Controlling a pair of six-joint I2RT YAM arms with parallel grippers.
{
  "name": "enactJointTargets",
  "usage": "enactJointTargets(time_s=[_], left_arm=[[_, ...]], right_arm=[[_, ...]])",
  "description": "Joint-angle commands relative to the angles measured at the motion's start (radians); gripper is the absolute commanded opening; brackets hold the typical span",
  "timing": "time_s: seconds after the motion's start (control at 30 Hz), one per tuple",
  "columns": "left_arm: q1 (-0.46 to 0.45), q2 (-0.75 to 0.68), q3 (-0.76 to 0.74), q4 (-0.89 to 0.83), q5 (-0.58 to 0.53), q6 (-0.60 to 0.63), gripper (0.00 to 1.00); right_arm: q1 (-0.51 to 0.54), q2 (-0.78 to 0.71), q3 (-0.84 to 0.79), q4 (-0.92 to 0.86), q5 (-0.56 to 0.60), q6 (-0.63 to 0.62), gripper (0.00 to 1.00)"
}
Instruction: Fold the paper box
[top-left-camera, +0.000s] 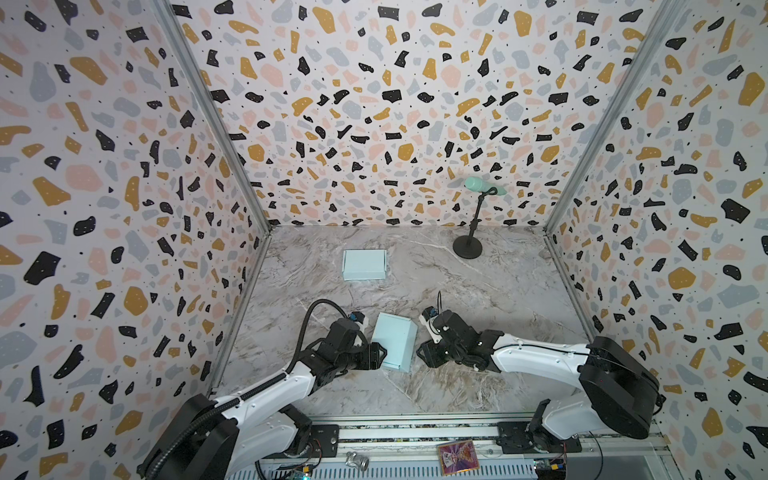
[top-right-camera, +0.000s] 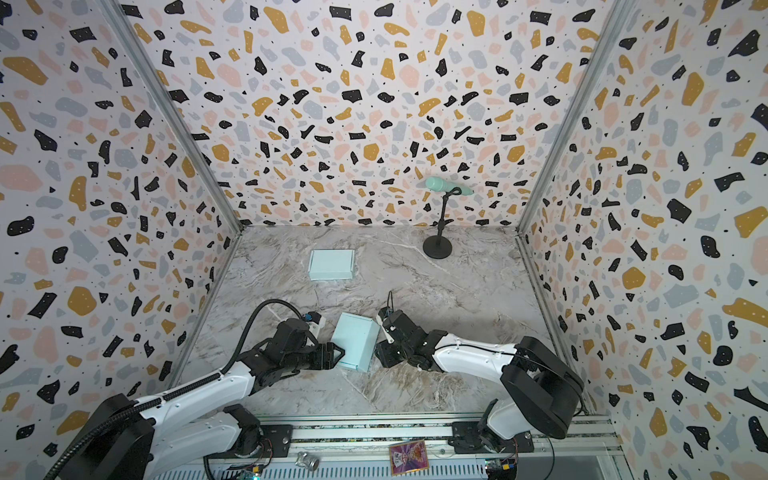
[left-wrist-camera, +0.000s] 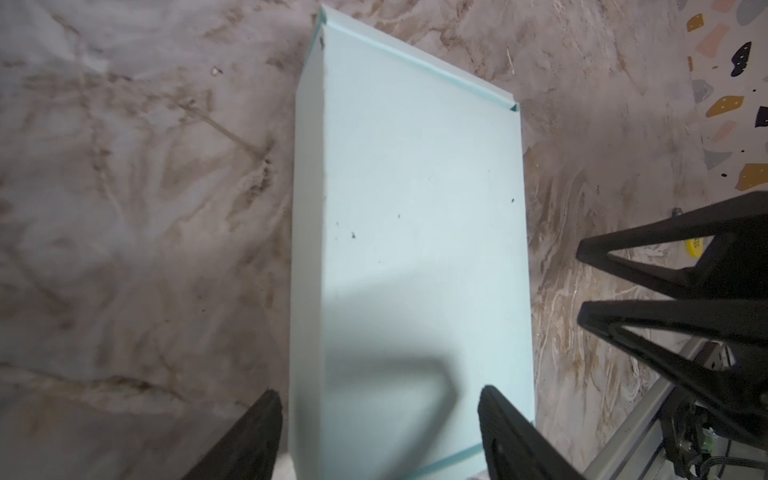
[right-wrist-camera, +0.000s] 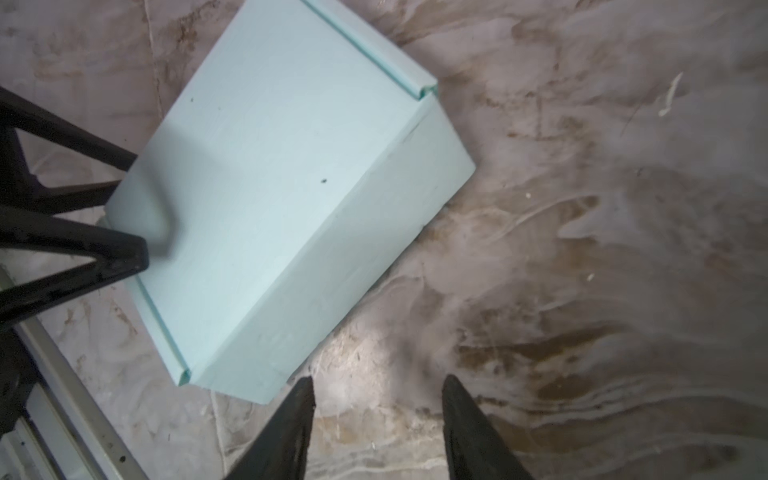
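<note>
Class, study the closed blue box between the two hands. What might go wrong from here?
The left hand, jaws open, straddles one end of the near box; pulling away may drag or skew it. The right hand, open, sits close beside that box and might knock it. Its lid may spring up.

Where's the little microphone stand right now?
In both top views the microphone stand sits at the table's far right, near the back wall, right of the far blue box.

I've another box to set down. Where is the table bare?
Bare: the right side between stand and right arm; the middle between far box and near box; the front strip by the rail. Crowded: the near box, flanked by left gripper and right gripper.
</note>
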Motion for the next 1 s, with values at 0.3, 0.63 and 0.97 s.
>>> enactJointTargets(time_s=[0.3, 0.63, 0.97], left_arm=[[-0.049, 0.032, -0.016, 0.096, 0.021, -0.050, 0.75], [-0.096, 0.047, -0.025, 0.136, 0.012, -0.086, 0.73], [-0.148, 0.052, -0.042, 0.204, 0.008, -0.152, 0.72]], right_arm=[[0.064, 0.076, 0.028, 0.002, 0.032, 0.064, 0.42], [0.066, 0.109, 0.035, 0.019, 0.035, 0.063, 0.39], [0.068, 0.120, 0.046, 0.029, 0.029, 0.060, 0.39]])
